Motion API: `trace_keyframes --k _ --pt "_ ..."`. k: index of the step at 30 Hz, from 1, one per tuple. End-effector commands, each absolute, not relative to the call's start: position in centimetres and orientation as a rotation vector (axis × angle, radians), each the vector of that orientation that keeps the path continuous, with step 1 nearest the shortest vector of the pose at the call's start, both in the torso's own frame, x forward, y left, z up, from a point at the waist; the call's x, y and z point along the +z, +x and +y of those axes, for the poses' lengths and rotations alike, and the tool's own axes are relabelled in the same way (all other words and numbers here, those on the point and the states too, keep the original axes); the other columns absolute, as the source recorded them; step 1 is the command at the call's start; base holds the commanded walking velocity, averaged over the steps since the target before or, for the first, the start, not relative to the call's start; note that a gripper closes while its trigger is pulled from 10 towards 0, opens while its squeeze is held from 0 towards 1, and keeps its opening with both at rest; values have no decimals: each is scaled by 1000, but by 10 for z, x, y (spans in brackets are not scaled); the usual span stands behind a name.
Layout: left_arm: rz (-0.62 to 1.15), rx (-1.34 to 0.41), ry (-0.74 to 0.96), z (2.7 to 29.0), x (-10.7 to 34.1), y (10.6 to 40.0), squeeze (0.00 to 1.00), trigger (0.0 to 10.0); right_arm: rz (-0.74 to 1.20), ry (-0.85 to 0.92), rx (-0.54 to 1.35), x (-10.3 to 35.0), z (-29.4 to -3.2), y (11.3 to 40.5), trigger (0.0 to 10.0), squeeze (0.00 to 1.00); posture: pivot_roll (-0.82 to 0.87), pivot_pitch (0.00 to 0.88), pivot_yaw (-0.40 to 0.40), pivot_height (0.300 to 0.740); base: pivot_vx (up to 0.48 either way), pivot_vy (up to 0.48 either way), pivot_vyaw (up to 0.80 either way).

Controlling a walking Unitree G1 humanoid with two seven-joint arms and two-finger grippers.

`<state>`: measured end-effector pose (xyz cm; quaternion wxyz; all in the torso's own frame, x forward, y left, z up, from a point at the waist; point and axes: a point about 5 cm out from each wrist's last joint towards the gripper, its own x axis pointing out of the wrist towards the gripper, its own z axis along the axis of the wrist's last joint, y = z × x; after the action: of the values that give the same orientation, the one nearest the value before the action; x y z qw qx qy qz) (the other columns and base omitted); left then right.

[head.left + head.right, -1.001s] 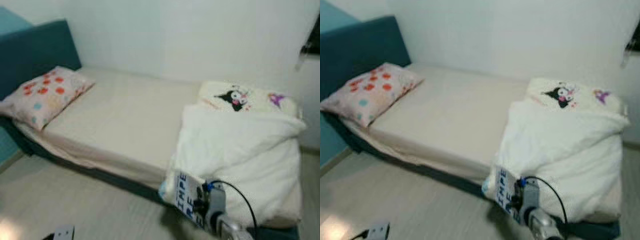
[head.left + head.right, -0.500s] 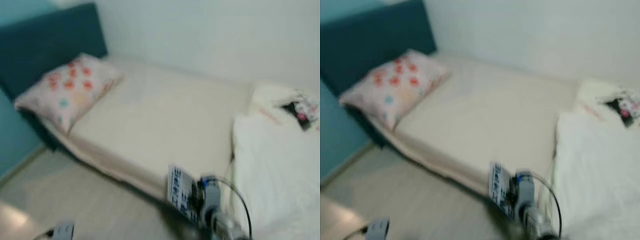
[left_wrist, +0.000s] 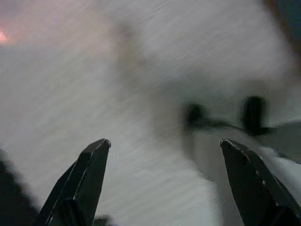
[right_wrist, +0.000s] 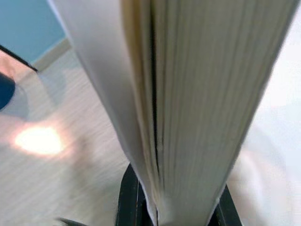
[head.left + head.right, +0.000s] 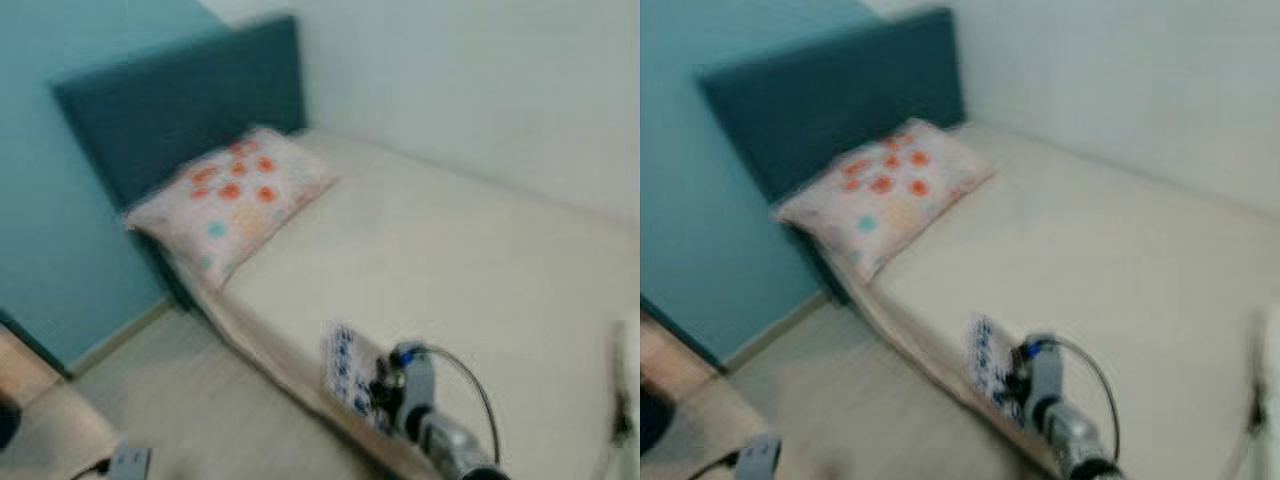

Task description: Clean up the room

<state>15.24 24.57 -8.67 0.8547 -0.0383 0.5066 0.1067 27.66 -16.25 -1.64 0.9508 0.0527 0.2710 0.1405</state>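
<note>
While views are blurred, right gripper [image 4: 171, 209] is clamped on a book [image 5: 348, 375], held upright above bed edge [image 5: 270, 345] w/ floral pillow [image 5: 235, 200] by teal headboard [image 5: 180, 100]. Left gripper [image 3: 164, 155] hangs over pale floor [image 3: 70, 94], fingers [image 3: 91, 165] spread wide, holding nothing

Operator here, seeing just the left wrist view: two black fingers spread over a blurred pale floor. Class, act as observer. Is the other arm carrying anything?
Observer: Yes. The right gripper is shut on a book, held page edges toward its wrist camera.
Operator: What is ahead of the robot?
Observer: A bed with a teal headboard.
Operator: Anything on it?
Observer: A pillow with red and blue spots lies by the headboard.
</note>
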Motion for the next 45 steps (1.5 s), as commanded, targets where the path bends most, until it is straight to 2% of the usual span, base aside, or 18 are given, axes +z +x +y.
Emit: trace_keyframes --k 1,17,27,37,39,42,45 --pt "1091 233 -69 248 -89 146 0 10000 517 121 299 -12 -154 281 10000 0 -139 61 15 740 480 0 0" --pt "1091 232 -65 248 -88 146 0 10000 524 133 258 -12 -158 282 10000 0 -140 63 14 740 471 0 0" --pt "1095 245 -85 248 -89 145 0 10000 524 157 313 -11 -153 283 10000 0 -147 53 14 740 24 -120 0" --pt "1093 258 -79 249 -89 144 0 10000 519 168 389 -10 -144 282 10000 0 -149 49 16 740 25 -41 800" --pt "1092 261 -78 249 -89 145 0 10000 529 168 281 -11 -154 284 10000 0 -150 50 20 740 0 0 0" --pt "1092 261 -78 249 -89 145 0 10000 530 168 274 -11 -155 284 10000 0 -150 50 20 740 0 0 0" --pt "1096 223 -73 248 -89 145 0 10000 544 196 190 -12 -164 284 10000 0 -146 56 22 740 0 -297 0"
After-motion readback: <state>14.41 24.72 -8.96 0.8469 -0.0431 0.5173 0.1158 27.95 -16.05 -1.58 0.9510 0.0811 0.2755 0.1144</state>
